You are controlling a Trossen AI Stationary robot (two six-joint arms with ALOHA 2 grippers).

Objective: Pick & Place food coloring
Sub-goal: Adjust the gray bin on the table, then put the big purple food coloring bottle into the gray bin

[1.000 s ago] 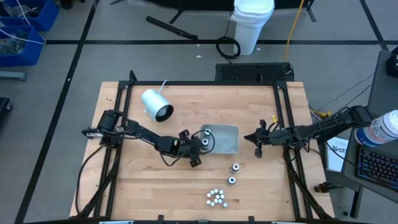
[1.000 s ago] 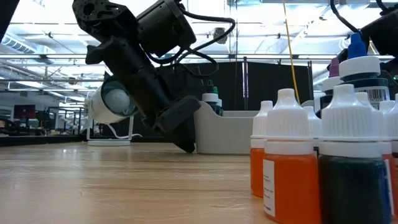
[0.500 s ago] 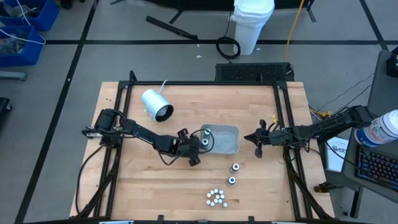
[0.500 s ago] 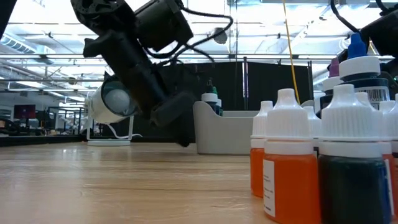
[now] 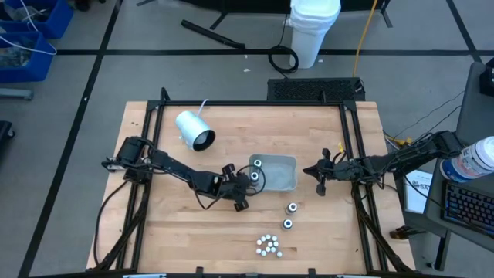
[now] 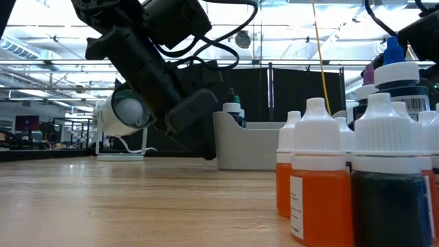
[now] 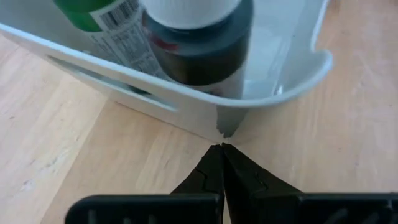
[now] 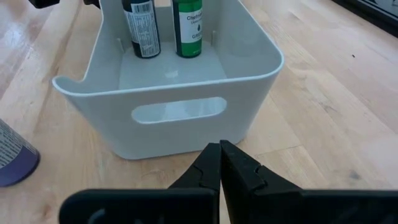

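Left claw (image 5: 241,202) (fingers pinched together) angles low beside tray (image 5: 284,179).

overhead, table-level, two wrist cameras — shared tray (image 5: 282,174)

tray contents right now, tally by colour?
Dark bottle: 1
Green bottle: 1
Total in the grey tray: 2
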